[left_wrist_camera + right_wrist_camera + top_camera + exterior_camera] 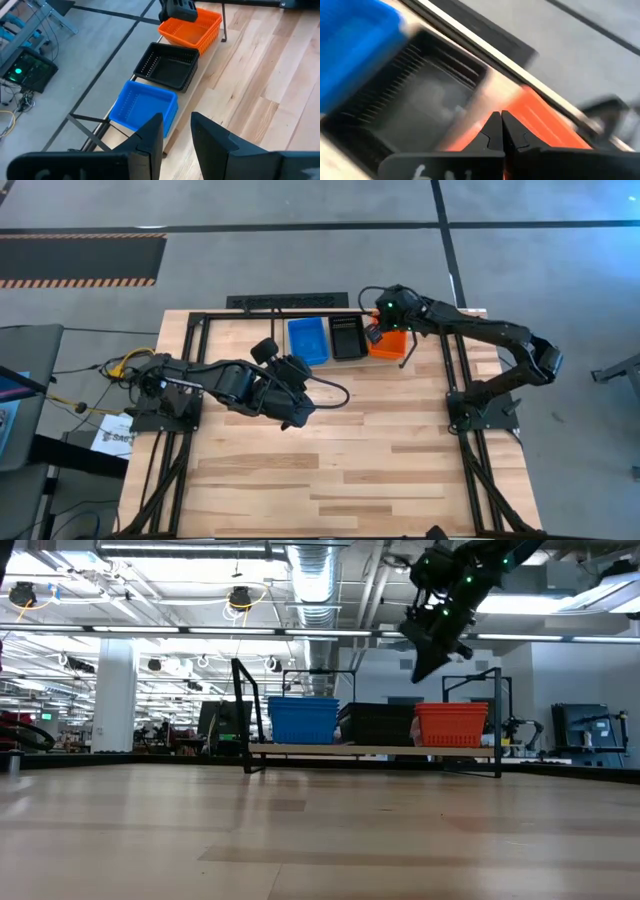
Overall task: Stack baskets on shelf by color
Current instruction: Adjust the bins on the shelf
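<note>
While baskets (pixel 345 338) line the shelf (pixel 370 749), nothing fills them.

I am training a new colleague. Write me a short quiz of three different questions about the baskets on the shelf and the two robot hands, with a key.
1. True or false: the black slotted plastic baskets stand between the blue and the red-orange ones on the narrow wooden shelf.
2. Which hand hangs above the red-orange baskets: A left hand, B right hand?
3. Fill in: the right hand's fingers are ___.

Key: 1 true; 2 B; 3 shut.
</note>
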Controlling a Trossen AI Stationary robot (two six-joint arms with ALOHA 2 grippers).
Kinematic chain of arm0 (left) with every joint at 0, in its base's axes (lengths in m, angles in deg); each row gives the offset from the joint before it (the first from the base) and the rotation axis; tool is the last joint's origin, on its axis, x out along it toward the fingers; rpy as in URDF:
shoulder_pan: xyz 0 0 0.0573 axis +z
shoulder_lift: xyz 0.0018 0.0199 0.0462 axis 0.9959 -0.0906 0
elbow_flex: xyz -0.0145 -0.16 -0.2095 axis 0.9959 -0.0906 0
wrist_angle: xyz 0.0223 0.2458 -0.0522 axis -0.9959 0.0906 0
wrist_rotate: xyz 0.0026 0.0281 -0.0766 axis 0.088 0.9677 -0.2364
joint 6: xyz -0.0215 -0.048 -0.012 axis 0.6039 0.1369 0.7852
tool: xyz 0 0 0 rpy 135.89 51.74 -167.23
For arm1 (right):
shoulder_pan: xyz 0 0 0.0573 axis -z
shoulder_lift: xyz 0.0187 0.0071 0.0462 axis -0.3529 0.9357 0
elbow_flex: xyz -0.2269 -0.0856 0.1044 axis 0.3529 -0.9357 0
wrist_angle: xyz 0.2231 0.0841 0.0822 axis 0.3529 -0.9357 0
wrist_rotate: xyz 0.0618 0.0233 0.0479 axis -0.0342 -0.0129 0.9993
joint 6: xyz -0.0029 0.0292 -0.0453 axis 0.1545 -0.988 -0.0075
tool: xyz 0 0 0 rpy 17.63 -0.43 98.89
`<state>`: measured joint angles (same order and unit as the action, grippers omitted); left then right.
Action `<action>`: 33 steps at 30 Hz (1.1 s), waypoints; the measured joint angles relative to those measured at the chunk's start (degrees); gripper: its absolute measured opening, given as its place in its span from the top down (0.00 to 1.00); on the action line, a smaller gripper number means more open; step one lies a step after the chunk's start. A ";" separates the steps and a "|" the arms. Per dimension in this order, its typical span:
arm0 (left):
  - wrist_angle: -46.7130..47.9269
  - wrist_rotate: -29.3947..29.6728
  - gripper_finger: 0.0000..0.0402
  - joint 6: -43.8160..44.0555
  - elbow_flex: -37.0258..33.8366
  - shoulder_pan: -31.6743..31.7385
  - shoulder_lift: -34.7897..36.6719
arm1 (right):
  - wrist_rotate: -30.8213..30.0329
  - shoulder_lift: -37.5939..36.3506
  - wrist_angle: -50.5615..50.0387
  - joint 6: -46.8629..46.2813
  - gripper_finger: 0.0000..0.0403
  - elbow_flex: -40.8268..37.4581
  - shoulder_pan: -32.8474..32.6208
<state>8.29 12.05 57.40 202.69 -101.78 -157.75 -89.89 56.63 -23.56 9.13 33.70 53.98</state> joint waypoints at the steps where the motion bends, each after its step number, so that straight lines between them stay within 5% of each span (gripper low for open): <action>1: -0.02 0.00 0.78 -0.08 0.00 0.00 0.00 | -1.49 0.10 -1.85 -0.56 1.00 0.00 0.04; 10: -0.04 0.55 0.78 -0.12 0.00 0.00 0.00 | -4.33 0.22 -18.21 -3.14 1.00 8.68 -2.07; 18: -0.07 0.72 0.78 -0.43 0.00 0.13 0.00 | 7.84 10.60 -31.43 -3.09 1.00 22.58 -1.36; 26: -0.05 0.55 0.78 -0.41 0.00 0.13 0.00 | 0.97 25.37 -41.45 3.25 1.00 33.11 -1.28; 33: -0.04 0.24 0.78 -0.41 0.00 0.13 0.00 | -2.27 30.47 -43.78 6.79 1.00 38.64 -0.87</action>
<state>8.25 12.29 56.99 202.69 -101.64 -157.75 -92.16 87.11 -67.34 15.92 72.34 53.11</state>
